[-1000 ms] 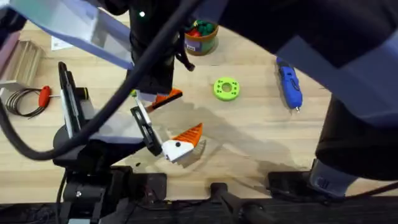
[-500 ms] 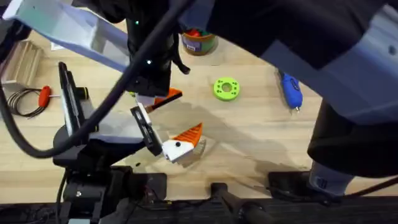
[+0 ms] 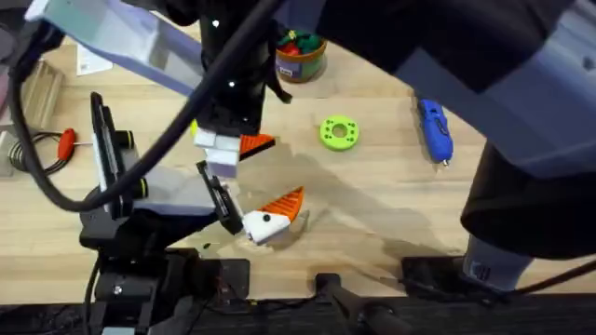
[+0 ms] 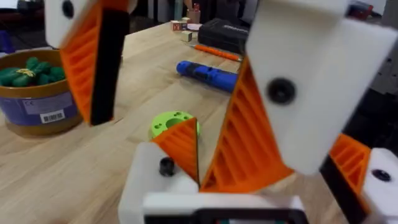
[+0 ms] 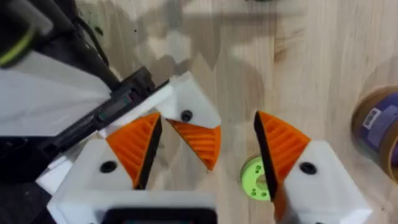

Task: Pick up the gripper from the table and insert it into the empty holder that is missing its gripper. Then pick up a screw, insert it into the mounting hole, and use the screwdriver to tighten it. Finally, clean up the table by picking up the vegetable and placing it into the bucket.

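Observation:
In the right wrist view my right gripper (image 5: 206, 118) points down and is open. Its orange fingers (image 4: 87, 62) stand on either side of the white holder (image 5: 180, 102) on my left gripper's black rail. The orange gripper (image 5: 199, 143) (image 4: 181, 146) (image 3: 256, 144) sits in that holder (image 4: 152, 186), touched by neither finger. A dark round spot marks the holder's face. My left gripper (image 4: 264, 130) is open too, its other orange finger (image 3: 284, 203) nearer the front edge. The blue screwdriver (image 3: 434, 130) (image 4: 208, 74) lies at the right. The bucket (image 3: 300, 56) (image 4: 37, 106) stands at the back. Screw and most of the vegetable are out of view.
A green disc with holes (image 3: 338, 131) lies between the grippers and the screwdriver. A red-handled screwdriver (image 3: 65, 142) and a wire coil (image 3: 28, 154) lie at the left. Bare wood runs from the disc to the front edge. The right arm looms dark across the top and right.
The right arm's wrist has shifted slightly over the orange gripper, and white finger mounts now show beside it. The left gripper has stayed where it was.

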